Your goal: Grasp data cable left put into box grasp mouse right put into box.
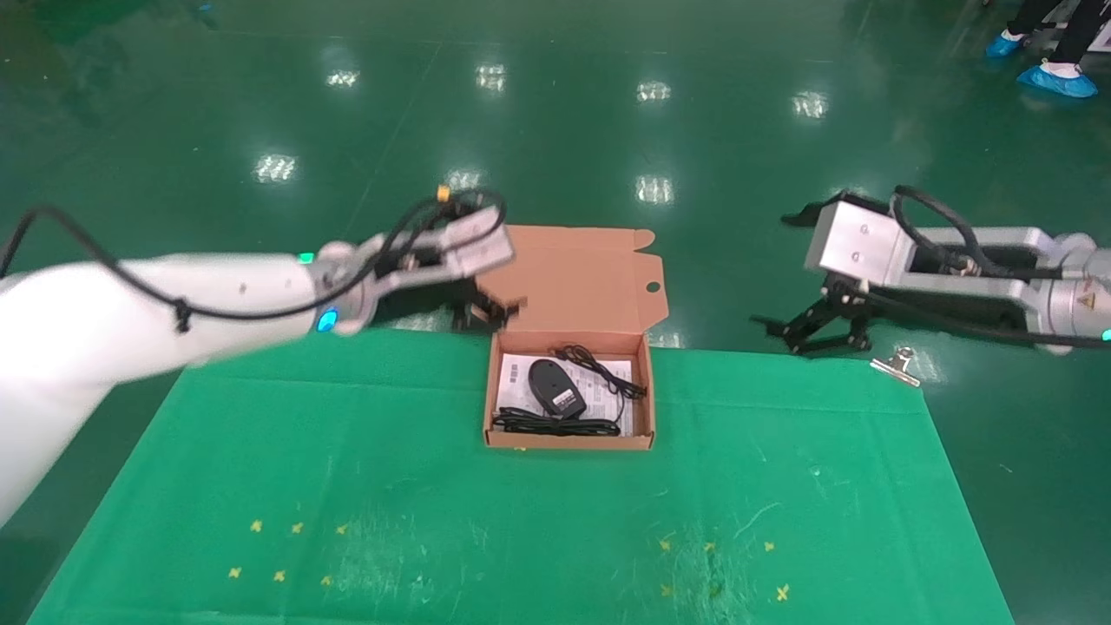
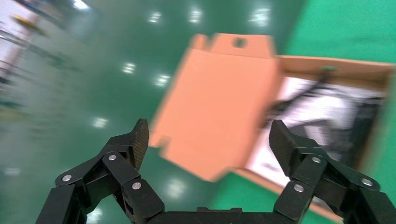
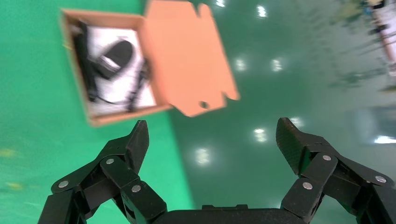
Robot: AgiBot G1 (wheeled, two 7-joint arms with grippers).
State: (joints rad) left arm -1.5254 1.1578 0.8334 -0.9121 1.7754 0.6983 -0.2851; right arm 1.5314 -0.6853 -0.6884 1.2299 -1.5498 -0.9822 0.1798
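Box [image 1: 568,441] sitting open at table's [image 1: 434,486] far edge, lid leaning back. Mouse [image 1: 553,387] lying inside on white sheet [image 1: 514,378], long axis front-to-back; data cable [image 1: 555,425] stretching left-right along front wall. Left gripper [image 1: 486,314] hovering w/ fingers wide by lid; right gripper [image 1: 811,334] also wide, beside binder clip [image 1: 898,365].

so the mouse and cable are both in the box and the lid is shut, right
Not quite. The mouse and cable are both in the box, but the lid stands open, folded back behind the box. The head view shows this plainly.
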